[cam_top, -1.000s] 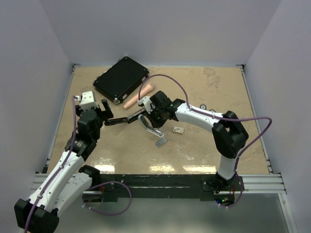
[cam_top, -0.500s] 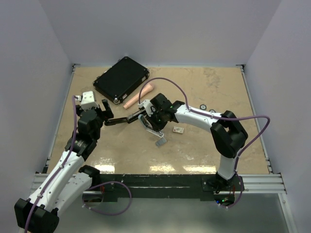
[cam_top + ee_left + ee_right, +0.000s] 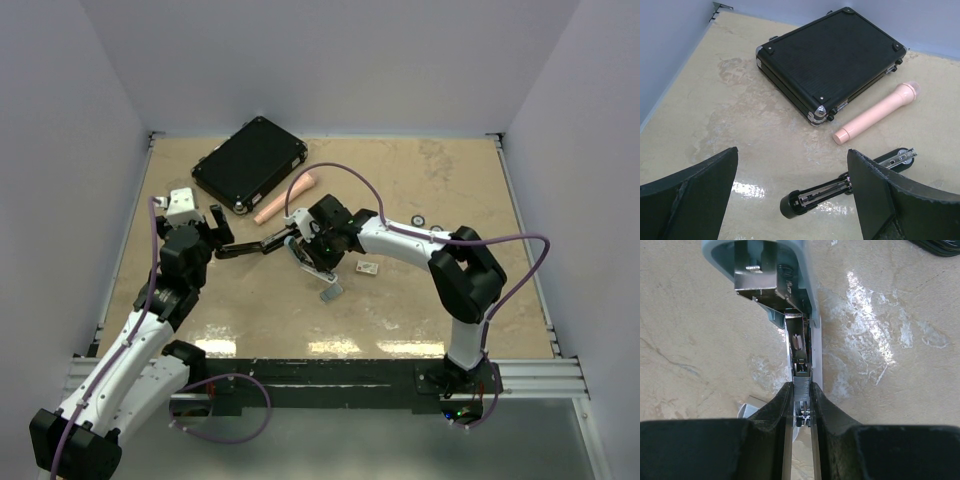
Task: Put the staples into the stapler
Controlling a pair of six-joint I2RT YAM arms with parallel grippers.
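Note:
My right gripper (image 3: pixel 802 384) is shut on the staples (image 3: pixel 802 390), a small grey ribbed block, and holds it right over the open metal channel of a light blue-grey stapler (image 3: pixel 771 270). In the top view this gripper (image 3: pixel 308 252) is over that stapler (image 3: pixel 326 282) at mid-table. My left gripper (image 3: pixel 792 151) is open and empty. It hovers near the end of a black stapler (image 3: pixel 840 187) that lies opened out flat, seen also in the top view (image 3: pixel 255 247), with the left gripper (image 3: pixel 215 233) at its left end.
A black case (image 3: pixel 250 163) lies at the back left, with a pink cylinder (image 3: pixel 285 197) beside it. A small pale flat piece (image 3: pixel 367 267) lies right of the light stapler. Small black rings (image 3: pixel 420 221) lie further right.
My right gripper has come down slightly over the light stapler, still holding the staples. The left arm has not moved.

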